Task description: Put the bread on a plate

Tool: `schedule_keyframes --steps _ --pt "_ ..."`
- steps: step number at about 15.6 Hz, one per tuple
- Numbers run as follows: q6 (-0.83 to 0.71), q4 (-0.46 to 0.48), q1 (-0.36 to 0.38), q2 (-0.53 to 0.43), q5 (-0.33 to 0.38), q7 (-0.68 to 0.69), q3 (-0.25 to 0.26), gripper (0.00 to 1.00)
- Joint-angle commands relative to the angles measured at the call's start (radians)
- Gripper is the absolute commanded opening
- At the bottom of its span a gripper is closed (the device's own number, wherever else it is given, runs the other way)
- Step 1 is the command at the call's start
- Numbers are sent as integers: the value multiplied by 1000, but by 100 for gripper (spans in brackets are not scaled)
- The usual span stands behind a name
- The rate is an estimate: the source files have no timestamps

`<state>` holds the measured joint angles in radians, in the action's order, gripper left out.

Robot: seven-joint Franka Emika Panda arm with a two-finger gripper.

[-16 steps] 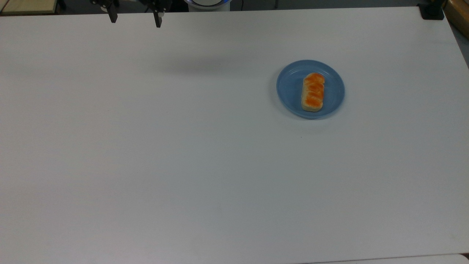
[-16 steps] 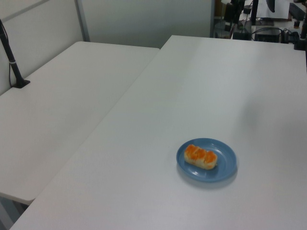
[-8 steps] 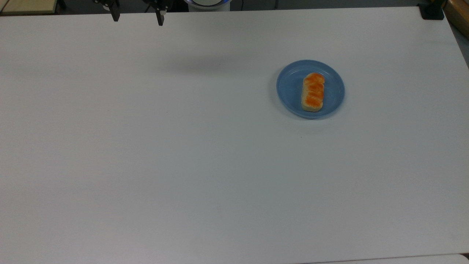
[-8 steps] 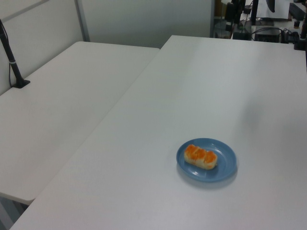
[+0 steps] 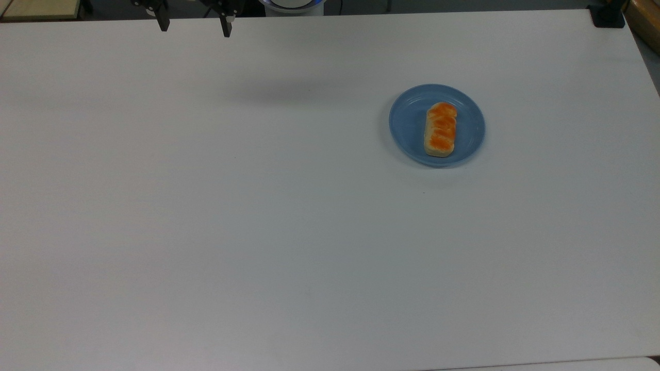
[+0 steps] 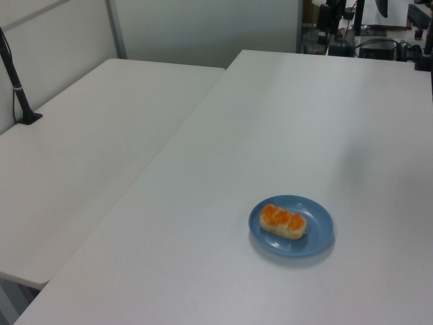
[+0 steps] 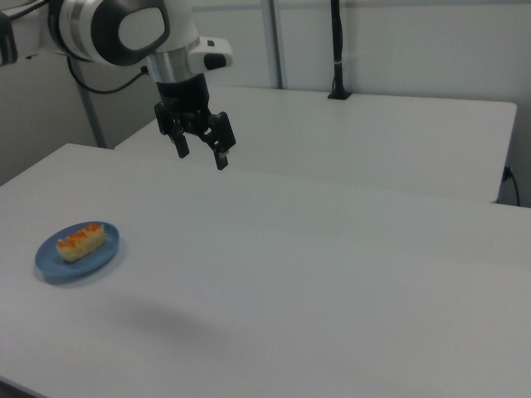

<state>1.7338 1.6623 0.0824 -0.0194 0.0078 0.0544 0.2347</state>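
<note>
The bread (image 5: 440, 129), a cream loaf with an orange-brown segmented top, lies inside the light-blue plate (image 5: 407, 123) on the white table. The same bread (image 6: 283, 221) on the plate (image 6: 318, 230) shows in the left view, and the bread (image 7: 80, 240) on the plate (image 7: 58, 264) at the right view's left. My gripper (image 5: 195, 27) hangs open and empty at the top view's upper left, far from the plate. In the right view the gripper (image 7: 202, 155) is high above the table.
A second white table (image 6: 88, 149) adjoins on the left view's left, with a black post (image 6: 17, 88) on it. A black clamp (image 5: 607, 15) sits at the top view's upper right corner. The arm's base (image 5: 291, 5) is at the far edge.
The gripper has stayed almost still near the top view's upper edge over the last second. Bread and plate have not moved.
</note>
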Motion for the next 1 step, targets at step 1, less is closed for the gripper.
schedule_keyframes --steps 1 --pt "-14 -9 2 -1 23 22 2 100"
